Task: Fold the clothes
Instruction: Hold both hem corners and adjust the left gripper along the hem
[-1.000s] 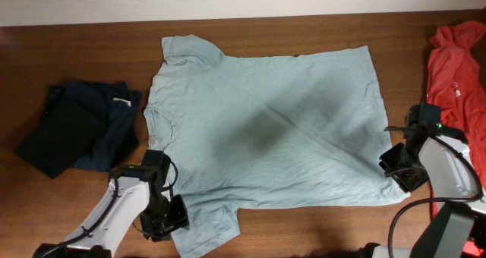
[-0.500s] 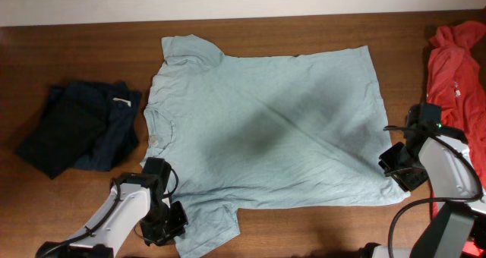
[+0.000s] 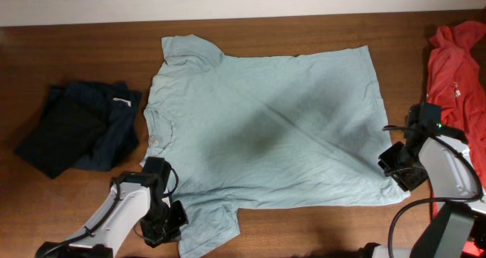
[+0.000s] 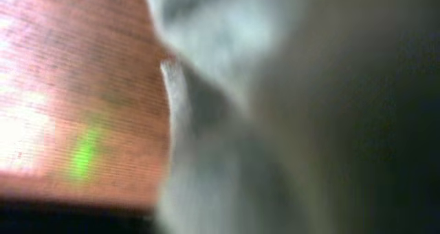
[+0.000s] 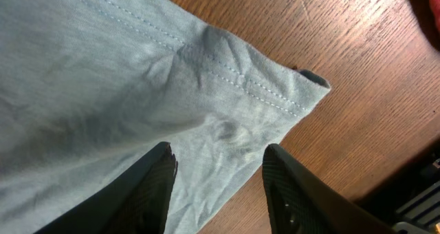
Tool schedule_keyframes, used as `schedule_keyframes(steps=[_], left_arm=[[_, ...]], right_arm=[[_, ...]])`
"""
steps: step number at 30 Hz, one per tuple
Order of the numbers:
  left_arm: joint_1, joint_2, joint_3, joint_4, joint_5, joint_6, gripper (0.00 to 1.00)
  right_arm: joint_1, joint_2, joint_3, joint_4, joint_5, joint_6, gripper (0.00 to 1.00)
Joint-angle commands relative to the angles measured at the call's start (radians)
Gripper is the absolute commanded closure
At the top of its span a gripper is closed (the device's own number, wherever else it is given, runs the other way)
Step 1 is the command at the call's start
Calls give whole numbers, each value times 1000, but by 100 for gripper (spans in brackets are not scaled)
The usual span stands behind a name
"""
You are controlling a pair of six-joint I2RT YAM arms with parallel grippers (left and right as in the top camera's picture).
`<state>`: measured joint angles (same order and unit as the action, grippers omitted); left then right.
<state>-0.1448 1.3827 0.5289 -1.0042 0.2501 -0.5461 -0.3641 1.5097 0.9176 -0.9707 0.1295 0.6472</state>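
Observation:
The clothes, one pale grey-blue T-shirt (image 3: 266, 129), lie spread flat on the wooden table with the neck to the left. My left gripper (image 3: 173, 218) sits at the edge of the near sleeve, shut on the cloth. The left wrist view is blurred, with bunched shirt fabric (image 4: 275, 89) filling most of it right up to the lens and no fingers showing. My right gripper (image 3: 396, 169) is at the near right hem corner. In the right wrist view it (image 5: 216, 193) is open, its two dark fingers (image 5: 155, 186) straddling the stitched hem corner (image 5: 275, 96), which lies flat.
A dark navy garment (image 3: 76, 129) lies folded at the left. A red-orange garment (image 3: 456, 61) lies bunched at the right edge, behind my right arm. Bare wood (image 3: 76, 53) surrounds the shirt, and a pale wall strip (image 3: 228, 0) runs along the back.
My left gripper has slid a little toward the table's front edge at the sleeve and shut there. The right gripper and the shirt have stayed still.

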Motion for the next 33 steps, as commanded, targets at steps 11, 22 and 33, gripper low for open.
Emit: schedule_keyframes(steps=[11,22,33], left_arm=[[-3,-94,338,-213,-6,77,100],[-2,-103,388,-103,-32,65,99],[92,-103,389,130,-56,65,99]], right_arm=[[-6,-18,4,5,-6,-24,55],[-6,-18,4,6,-6,-24,55],[-6,-18,4,6,-18,-31,55]])
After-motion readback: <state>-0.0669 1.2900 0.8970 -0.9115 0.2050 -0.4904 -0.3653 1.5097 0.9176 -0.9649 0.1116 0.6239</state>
